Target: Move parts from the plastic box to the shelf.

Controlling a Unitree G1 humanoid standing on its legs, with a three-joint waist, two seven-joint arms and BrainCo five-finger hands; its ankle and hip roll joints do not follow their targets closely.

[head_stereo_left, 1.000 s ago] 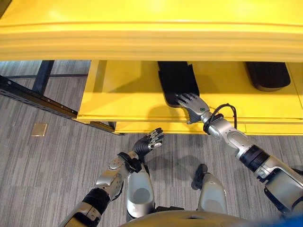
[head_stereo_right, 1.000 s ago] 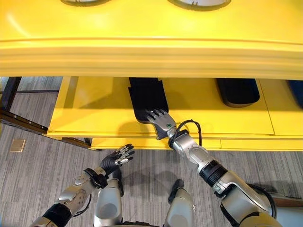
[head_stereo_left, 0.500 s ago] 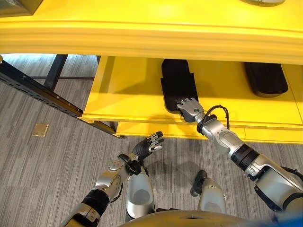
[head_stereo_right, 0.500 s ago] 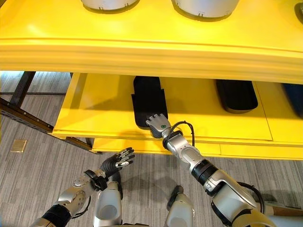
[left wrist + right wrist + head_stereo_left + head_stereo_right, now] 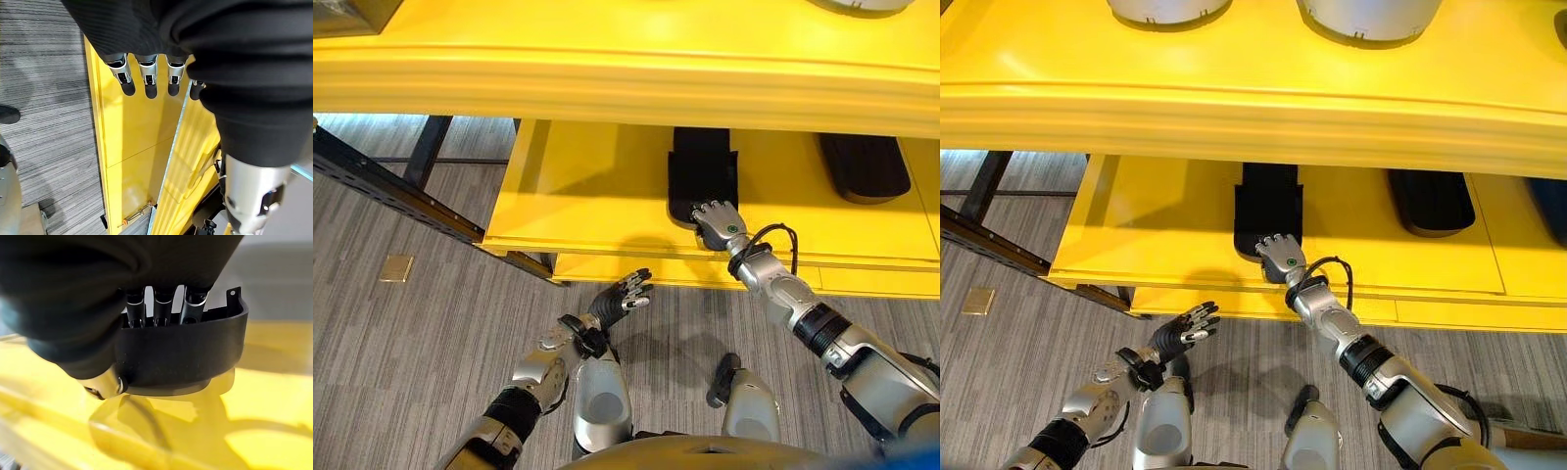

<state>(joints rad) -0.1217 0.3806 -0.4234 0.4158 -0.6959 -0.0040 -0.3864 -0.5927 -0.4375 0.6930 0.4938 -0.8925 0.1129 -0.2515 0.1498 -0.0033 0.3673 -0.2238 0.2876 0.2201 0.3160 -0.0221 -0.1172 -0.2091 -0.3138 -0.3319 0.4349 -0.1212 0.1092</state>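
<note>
Two black parts (image 5: 1267,208) on the yellow shelf (image 5: 1156,211), right hand (image 5: 1280,259) gripping the near end of the left one.

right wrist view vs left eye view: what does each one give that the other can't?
Right wrist view alone: from close, the right hand has its fingers hooked over the near rim of the black part, which sits just above the yellow shelf.

Left eye view alone: the part's full length lying back under the upper shelf, a second black part further right, and the left hand open over the floor.

Both: right hand on the black part on the yellow shelf.
</note>
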